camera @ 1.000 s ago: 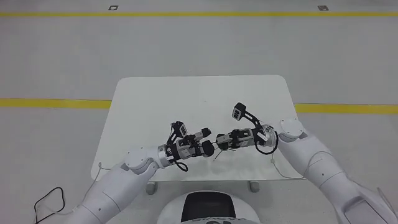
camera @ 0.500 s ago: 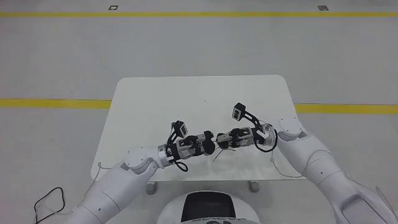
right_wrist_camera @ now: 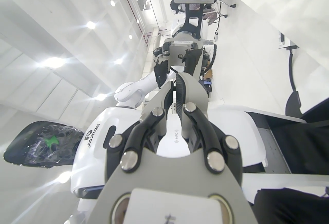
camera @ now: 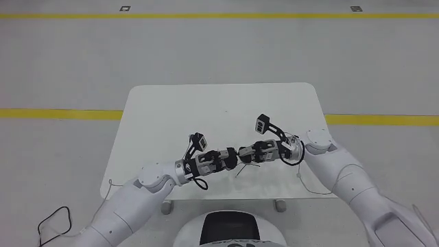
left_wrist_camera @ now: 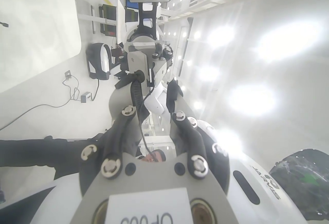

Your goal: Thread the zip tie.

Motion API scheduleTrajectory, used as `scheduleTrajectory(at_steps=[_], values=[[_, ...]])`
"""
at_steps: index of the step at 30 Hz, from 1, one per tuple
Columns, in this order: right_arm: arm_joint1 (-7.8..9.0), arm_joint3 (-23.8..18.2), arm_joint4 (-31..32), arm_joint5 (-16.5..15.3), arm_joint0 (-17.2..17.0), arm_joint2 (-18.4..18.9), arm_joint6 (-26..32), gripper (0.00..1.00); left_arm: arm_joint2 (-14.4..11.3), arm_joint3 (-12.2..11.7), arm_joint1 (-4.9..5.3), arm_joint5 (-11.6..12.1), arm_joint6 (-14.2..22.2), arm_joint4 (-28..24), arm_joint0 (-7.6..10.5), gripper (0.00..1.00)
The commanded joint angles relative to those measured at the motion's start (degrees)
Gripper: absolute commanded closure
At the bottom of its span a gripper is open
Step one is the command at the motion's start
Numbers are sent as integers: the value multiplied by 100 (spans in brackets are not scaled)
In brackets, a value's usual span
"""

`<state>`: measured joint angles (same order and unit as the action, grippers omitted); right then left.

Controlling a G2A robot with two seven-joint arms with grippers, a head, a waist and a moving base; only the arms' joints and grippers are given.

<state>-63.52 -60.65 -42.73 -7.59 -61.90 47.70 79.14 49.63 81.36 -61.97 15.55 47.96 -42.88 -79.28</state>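
Right wrist view: my right fingers (right_wrist_camera: 181,91) pinch the thin black plastic zip tie (right_wrist_camera: 175,70); left fingers (right_wrist_camera: 160,73) spread. It looks light, bendy, slippery; I'd hold near its tip.

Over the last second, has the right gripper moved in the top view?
Yes. The right gripper has shifted slightly toward the left gripper, away from the right edge of the table.

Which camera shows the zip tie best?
The left wrist view: the zip tie runs as a long thin black strand inside the left gripper. The right wrist view catches a short piece; the top view, a faint line.
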Motion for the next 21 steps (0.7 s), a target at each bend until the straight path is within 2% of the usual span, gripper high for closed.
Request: scheduleTrajectory(at_steps=[1,21], values=[[-10,20,25,29,9,-7,0,100,-3,2,0,10,-4,16,-10,81],[-87,119,158,109,31,9,32,100,-11,-51,-12,49,-31,63,-22,88]])
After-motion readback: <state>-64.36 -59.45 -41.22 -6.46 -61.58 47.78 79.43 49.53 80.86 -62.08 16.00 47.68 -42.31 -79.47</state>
